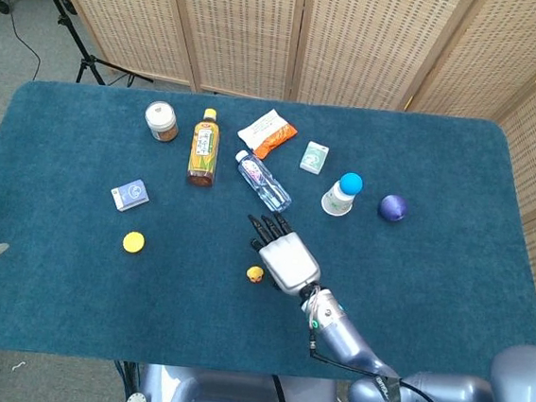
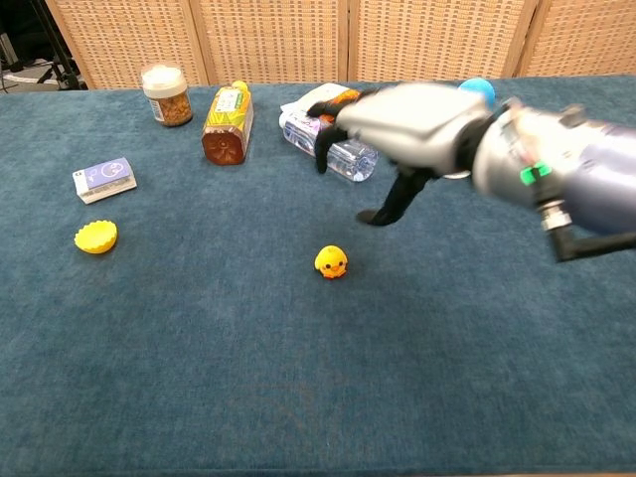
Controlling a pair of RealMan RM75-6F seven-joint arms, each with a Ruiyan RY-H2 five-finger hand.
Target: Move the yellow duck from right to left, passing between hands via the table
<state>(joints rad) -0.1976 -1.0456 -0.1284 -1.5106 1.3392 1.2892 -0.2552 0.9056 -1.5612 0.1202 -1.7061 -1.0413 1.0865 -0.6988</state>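
Note:
The small yellow duck [image 1: 255,274] [image 2: 331,262] sits upright on the blue table near its middle front. My right hand [image 1: 282,253] [image 2: 397,134] hovers just right of and above the duck, fingers spread and pointing toward the far side, holding nothing. The chest view shows a clear gap between its thumb and the duck. My left hand shows only at the left edge of the head view.
A yellow cap [image 1: 133,241] [image 2: 95,237] and a small blue-white box [image 1: 130,194] lie to the left. Further back are a jar [image 1: 162,120], a tea bottle [image 1: 204,147], a lying water bottle [image 1: 263,182], a snack packet [image 1: 267,133], a white cup with a blue ball on top and a purple ball [image 1: 393,207].

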